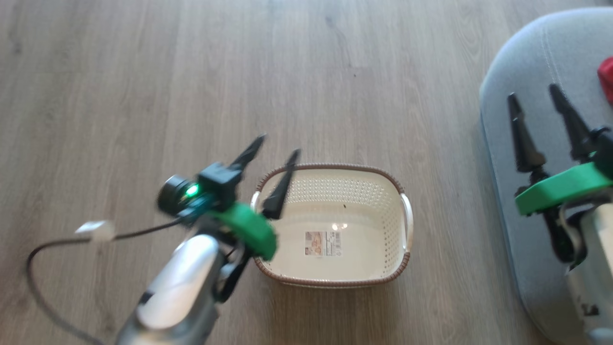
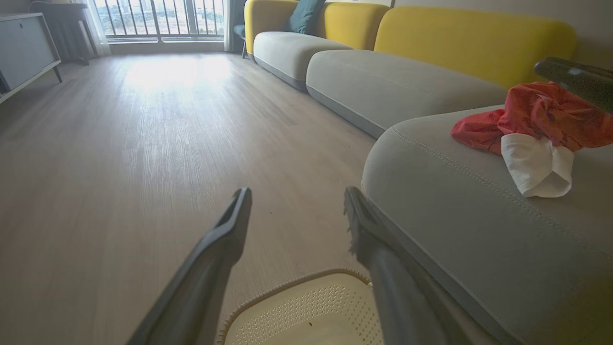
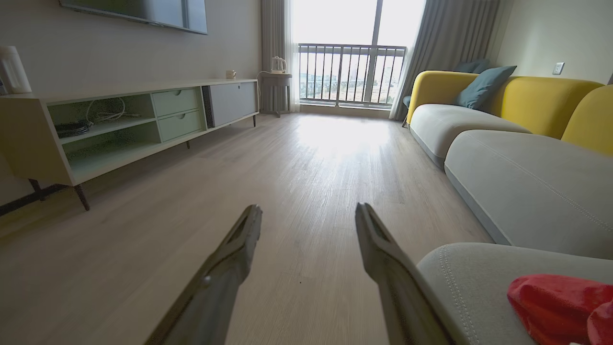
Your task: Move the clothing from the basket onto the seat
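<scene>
The clothing (image 2: 541,115) lies on the seat (image 1: 527,62), well apart from the basket (image 1: 335,168) and to its right: a crumpled red garment (image 1: 607,79) with a white piece (image 2: 536,165) tucked against its front edge. Inside the basket I see nothing but bare perforated walls and a sticker (image 1: 322,243) on the base, and it stands on the wood floor (image 1: 143,72), just left of the seat's rounded edge.

The left gripper (image 1: 278,145) hangs over the basket's far left corner, fingers spread and holding nothing. The right gripper (image 1: 534,91) hovers above the seat, right of the basket, also spread wide and empty, short of the red garment.

By my reading the transfer looks finished, so the step in hand is a clean withdrawal. To do it well:
- lift the left fingers straight up off the basket so they do not catch its rim
- draw the right arm back toward the basket side without grazing the fabric
- check that the white piece sits far enough in from the seat's edge not to slide off

Count:
- one red garment
- one white piece
- one basket
- one sticker
- two grippers, each with two fingers
</scene>
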Robot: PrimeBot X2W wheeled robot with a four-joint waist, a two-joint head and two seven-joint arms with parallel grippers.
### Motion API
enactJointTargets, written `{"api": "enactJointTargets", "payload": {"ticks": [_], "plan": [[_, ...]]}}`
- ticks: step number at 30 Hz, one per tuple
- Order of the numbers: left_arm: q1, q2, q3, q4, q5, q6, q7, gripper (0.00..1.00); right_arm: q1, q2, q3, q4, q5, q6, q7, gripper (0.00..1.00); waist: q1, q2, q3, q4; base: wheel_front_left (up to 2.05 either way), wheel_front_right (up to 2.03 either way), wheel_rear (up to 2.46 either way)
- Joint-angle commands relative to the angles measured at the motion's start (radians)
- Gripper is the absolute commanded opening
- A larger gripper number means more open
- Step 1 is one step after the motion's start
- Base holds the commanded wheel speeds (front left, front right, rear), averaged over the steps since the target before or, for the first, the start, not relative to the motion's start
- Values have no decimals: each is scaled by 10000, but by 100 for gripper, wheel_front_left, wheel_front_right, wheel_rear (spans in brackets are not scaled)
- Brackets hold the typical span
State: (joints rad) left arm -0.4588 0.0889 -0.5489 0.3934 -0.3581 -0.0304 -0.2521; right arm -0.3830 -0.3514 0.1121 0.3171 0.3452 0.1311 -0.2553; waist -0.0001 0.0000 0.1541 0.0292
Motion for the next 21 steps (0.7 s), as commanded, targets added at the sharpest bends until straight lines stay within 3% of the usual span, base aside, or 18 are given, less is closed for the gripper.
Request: {"api": "enactJointTargets", "payload": {"ticks": [1, 9, 21], "plan": [[46, 235, 691, -392, 136, 89, -97, 100, 89, -29, 226, -412, 106, -4, -64, 100, 1, 0, -166, 167, 0, 0, 0], [1760, 532, 3167, -838, 571, 414, -97, 100, 811, 535, 811, -421, 203, -4, -64, 100, 1, 0, -637, 384, 0, 0, 0], [3689, -36, 5500, -1517, 1462, 530, -97, 100, 1862, 1213, 1233, -251, 147, -4, -64, 100, 1, 0, -1394, 384, 0, 0, 0]]}}
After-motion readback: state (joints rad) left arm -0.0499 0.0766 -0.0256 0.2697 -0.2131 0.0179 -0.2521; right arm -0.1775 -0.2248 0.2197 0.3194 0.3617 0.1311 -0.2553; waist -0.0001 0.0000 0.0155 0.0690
